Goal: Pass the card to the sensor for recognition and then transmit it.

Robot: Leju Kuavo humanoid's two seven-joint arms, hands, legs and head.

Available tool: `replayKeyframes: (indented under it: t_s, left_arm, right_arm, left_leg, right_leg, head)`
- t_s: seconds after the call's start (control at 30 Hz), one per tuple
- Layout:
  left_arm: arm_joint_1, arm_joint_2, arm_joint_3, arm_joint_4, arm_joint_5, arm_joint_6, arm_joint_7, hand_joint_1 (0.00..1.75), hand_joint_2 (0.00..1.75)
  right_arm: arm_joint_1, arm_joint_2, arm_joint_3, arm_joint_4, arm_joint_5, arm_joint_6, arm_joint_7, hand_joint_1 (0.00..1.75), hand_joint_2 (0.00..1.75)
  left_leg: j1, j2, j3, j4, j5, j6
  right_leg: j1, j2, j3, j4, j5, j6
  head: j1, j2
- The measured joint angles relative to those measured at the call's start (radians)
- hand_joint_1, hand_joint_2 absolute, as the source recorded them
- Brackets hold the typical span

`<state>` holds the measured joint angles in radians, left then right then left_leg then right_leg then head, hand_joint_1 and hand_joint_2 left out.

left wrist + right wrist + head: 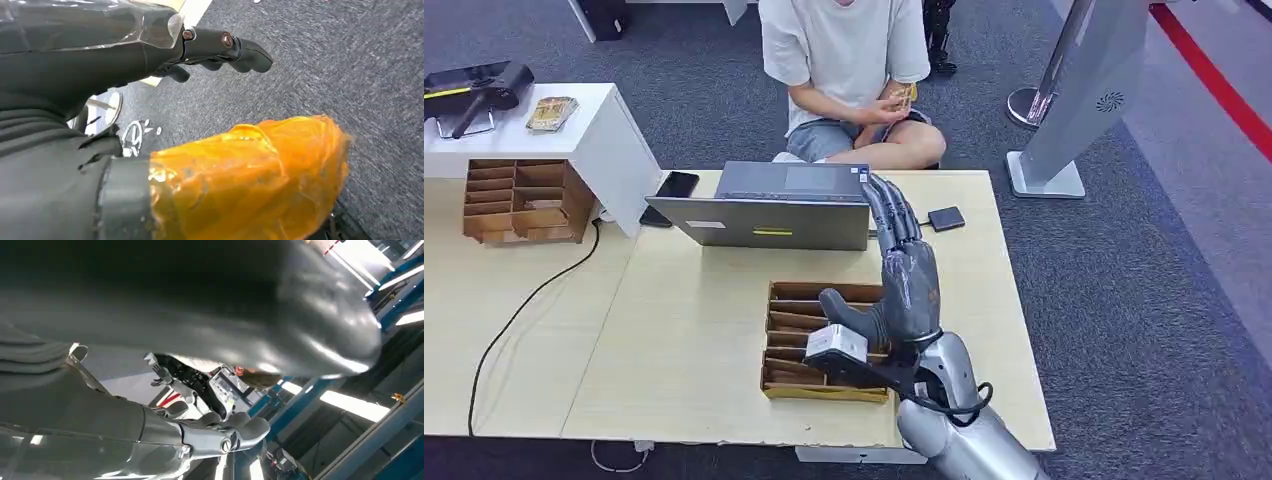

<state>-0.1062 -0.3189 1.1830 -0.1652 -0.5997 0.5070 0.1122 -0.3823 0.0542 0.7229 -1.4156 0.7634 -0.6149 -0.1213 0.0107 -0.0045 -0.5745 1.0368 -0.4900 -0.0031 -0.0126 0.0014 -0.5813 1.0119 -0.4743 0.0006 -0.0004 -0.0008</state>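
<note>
Right hand (908,285) raised over the table (674,330), palm facing left, fingers straight and spread toward the laptop (769,205), thumb out to the side, holding nothing. Directly under the hand and wrist: cardboard slotted tray (796,340) with dividers. Beyond the fingertips, just beside them, the laptop's back; to the outer side of the fingers a small dark sensor (946,218) lies flat on the table. Farther past the laptop a seated person (849,70) holds a yellowish card (903,96) in both hands, well apart from the robot hand. Far across from the thumb side: a phone (676,185), a second cardboard tray (519,200), a white stand (574,125) with a card stack (551,113).

Left hand (220,50) hangs over grey carpet (350,65), fingers extended, nothing in them; thumb (250,175) wrapped in orange tape.
</note>
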Motion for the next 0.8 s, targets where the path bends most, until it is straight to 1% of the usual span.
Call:
replayKeyframes:
  t_s: [0.27,0.47,0.8]
  left_arm:
    - [0.000,-0.002,0.014,0.000,0.011,0.008,-0.006,0.00,0.00]
    - [0.000,-0.002,0.024,0.000,0.028,0.018,-0.016,0.00,0.00]
    - [-0.001,-0.003,0.041,0.000,0.056,0.029,-0.037,0.00,0.00]
  right_arm:
    - [0.057,-0.023,0.013,-0.052,-0.011,-0.024,-0.018,0.00,0.00]
    - [0.109,-0.037,0.019,-0.084,-0.031,-0.045,-0.048,0.00,0.00]
    - [0.220,-0.055,0.019,-0.126,-0.064,-0.053,-0.104,0.00,0.00]
  left_leg:
    - [0.000,0.000,0.000,0.000,0.000,0.000]
    - [0.000,0.000,0.000,0.000,0.000,0.000]
    - [0.000,0.000,0.000,0.000,-0.001,0.000]
  right_leg:
    - [0.000,0.000,0.000,0.000,0.000,0.000]
    - [0.000,0.000,0.000,0.000,0.000,0.000]
    - [0.000,0.000,0.000,0.000,0.000,0.000]
  head:
    - [0.000,0.000]
    - [0.000,0.000]
    - [0.000,0.000]
